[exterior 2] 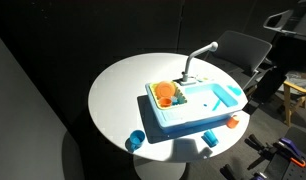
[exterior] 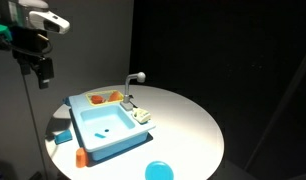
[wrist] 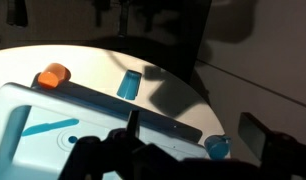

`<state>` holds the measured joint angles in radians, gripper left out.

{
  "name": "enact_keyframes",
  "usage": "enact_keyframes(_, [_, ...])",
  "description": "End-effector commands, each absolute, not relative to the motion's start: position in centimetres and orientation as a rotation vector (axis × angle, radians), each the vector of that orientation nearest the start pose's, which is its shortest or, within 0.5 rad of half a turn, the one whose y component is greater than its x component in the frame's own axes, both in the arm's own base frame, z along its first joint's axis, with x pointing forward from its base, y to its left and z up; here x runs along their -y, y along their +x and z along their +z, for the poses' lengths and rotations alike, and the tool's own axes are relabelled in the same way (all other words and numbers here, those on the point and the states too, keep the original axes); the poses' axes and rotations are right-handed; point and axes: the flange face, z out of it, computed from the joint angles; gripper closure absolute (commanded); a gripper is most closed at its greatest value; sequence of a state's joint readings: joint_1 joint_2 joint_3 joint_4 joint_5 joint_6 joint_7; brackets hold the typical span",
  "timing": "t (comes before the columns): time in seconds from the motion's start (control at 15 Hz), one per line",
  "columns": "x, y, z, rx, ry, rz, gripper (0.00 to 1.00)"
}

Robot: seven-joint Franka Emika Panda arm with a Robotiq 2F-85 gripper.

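Spotlit white table (exterior: pixel 183 110) against a dark room.
I see the wrist view dim and soft; foreground shapes perhaps out of focus.

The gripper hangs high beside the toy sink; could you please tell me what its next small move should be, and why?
I would probably lower the gripper toward the toy sink. In an exterior view it hangs well above the table near its edge, touching nothing, and the sink and the orange cup beside it lie far below.
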<state>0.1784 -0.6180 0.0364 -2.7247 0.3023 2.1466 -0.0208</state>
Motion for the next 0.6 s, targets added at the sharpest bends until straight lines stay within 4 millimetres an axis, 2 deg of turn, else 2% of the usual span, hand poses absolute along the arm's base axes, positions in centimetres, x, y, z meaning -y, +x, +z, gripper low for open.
enact_keyframes(0.0, [-7.3,36.8,42.5,0.107,-2.905,-0.086,0.00])
enact_keyframes(0.53, [-5.0,42.5,44.9,0.063,-2.940,-0.277,0.00])
